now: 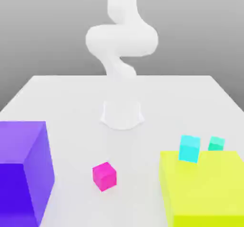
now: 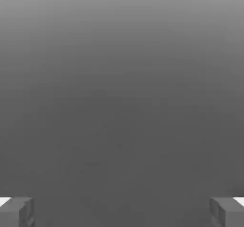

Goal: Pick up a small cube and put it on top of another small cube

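While the white robot arm (image 1: 121, 42) is rising from its round base (image 1: 122, 115) at the middle of a pale grey table (image 1: 66, 107), its upper links are curling against a plain grey backdrop. In the hand view, the gripper (image 2: 122, 211) is showing its two grey fingertips (image 2: 16, 211) at opposite edges of the picture, standing wide apart with nothing between them, and they are facing an even grey surface.

In the exterior view, the small teal-green cube (image 1: 216, 144) is sitting toward the exterior view's right, just behind the far edge of a large yellow block (image 1: 207, 188), which is hiding its lower part. A lighter cyan cube (image 1: 189, 148) of about the same size is standing just beside it, on the side toward the exterior view's left, and is also close against the yellow block's far edge; whether it is resting on the block or on the table behind it is unclear.

The small magenta-pink cube (image 1: 104, 176) is lying on the table nearer the camera, turned at a slight angle, well apart from the teal-green cube and between the yellow block and a large purple block (image 1: 24, 171) that is filling the near corner on the exterior view's left.
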`<state>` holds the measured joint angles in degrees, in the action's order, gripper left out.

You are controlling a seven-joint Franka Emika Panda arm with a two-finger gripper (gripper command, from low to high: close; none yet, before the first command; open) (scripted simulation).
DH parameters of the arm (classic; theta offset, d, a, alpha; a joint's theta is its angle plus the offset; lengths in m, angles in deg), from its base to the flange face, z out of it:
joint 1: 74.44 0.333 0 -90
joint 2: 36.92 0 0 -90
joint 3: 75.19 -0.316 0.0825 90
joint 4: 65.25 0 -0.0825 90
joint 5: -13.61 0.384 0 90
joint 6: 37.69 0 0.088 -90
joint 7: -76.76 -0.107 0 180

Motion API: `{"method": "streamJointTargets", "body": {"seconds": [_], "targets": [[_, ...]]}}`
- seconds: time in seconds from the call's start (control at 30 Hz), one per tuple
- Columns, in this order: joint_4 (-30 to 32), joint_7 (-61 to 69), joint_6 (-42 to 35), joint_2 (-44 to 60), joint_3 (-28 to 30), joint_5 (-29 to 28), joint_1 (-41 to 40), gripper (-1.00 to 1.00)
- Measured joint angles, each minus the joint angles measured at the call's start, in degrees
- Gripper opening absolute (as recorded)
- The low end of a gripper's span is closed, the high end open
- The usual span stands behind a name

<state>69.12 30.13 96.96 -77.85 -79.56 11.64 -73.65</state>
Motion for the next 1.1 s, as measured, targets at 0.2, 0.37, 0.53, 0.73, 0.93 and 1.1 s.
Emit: {"method": "streamJointTargets", "body": {"seconds": [0.2,0.37,0.53,0.73,0.93,1.1], "targets": [[6.6,-2.4,7.5,13.4,-10.9,-5.5,2.6,0.0],[11.9,-4.2,13.4,24.1,-18.4,-9.9,5.6,0.0],[17.2,-5.2,19.5,34.5,-24.6,-13.1,9.8,0.0],[23.7,-1.6,27.3,45.0,-30.5,-10.2,18.9,0.0],[22.7,-7.9,31.9,51.8,-24.7,-18.6,23.7,0.0],[21.0,-14.7,35.6,57.3,-14.9,-27.5,31.4,0.0]]}}
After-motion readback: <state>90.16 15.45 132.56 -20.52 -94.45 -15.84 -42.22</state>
